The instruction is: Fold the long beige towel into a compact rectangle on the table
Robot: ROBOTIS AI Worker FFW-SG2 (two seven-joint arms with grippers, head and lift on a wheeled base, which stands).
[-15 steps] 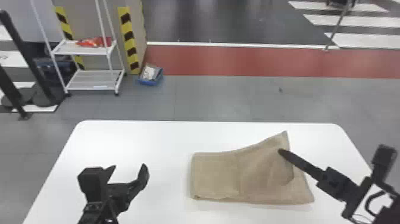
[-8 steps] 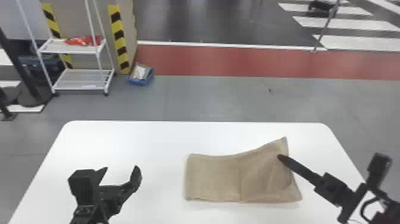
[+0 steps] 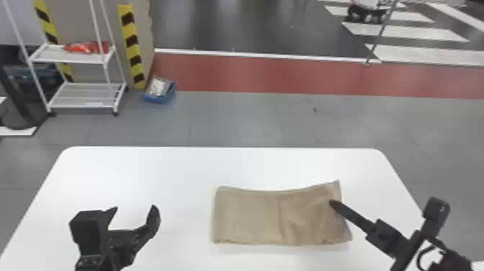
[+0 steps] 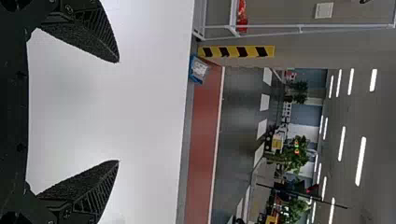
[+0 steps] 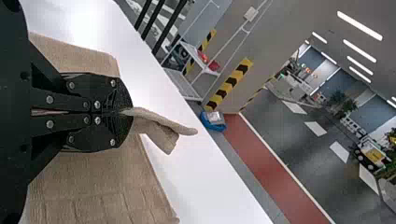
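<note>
With the right gripper [image 5: 130, 112], pinches in closed jaws a part of the towel [image 3: 248, 216], spread mostly over the right half of the counter [image 3: 144, 169]. With the left gripper [image 4: 118, 112], hovers with jaws wide apart, empty. May let the towel slip from too small pinch; by pulling unevenly, may make a crooked, wrinkled fold.

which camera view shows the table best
The head view: it takes in the whole far edge of the table and both far corners. The left wrist view shows a stretch around the left claw; the right wrist view shows parts beside the towel, which the right claw pinches.
</note>
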